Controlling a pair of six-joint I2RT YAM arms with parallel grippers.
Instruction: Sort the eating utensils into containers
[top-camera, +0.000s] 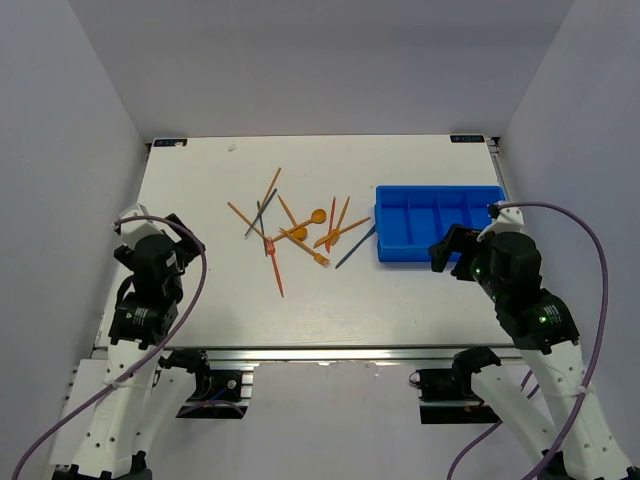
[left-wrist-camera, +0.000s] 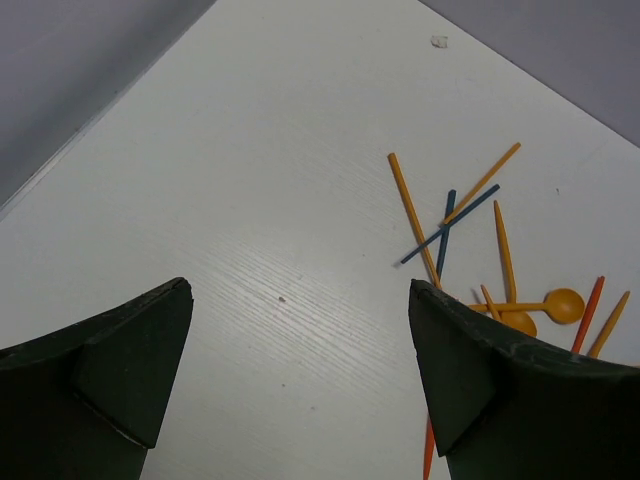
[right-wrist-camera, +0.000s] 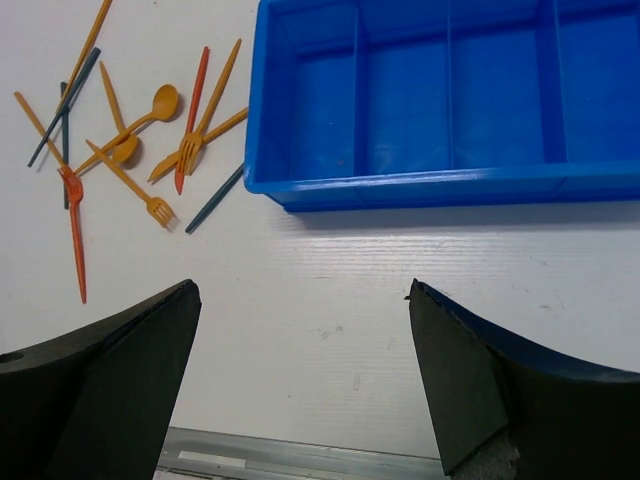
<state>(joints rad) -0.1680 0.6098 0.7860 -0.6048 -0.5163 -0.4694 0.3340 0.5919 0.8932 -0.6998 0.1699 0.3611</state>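
Several thin orange, red and dark blue utensils (top-camera: 300, 228) lie in a loose pile at the table's middle; they also show in the left wrist view (left-wrist-camera: 470, 250) and the right wrist view (right-wrist-camera: 150, 150). The blue tray (top-camera: 440, 222) with four empty compartments stands to their right, and fills the top of the right wrist view (right-wrist-camera: 450, 100). My left gripper (left-wrist-camera: 300, 300) is open and empty, left of the pile. My right gripper (right-wrist-camera: 300, 300) is open and empty, just in front of the tray.
The white table (top-camera: 200, 290) has a metal rail (top-camera: 330, 352) along its near edge. Grey walls enclose the left, right and back. A small white scrap (top-camera: 231, 148) lies near the back edge.
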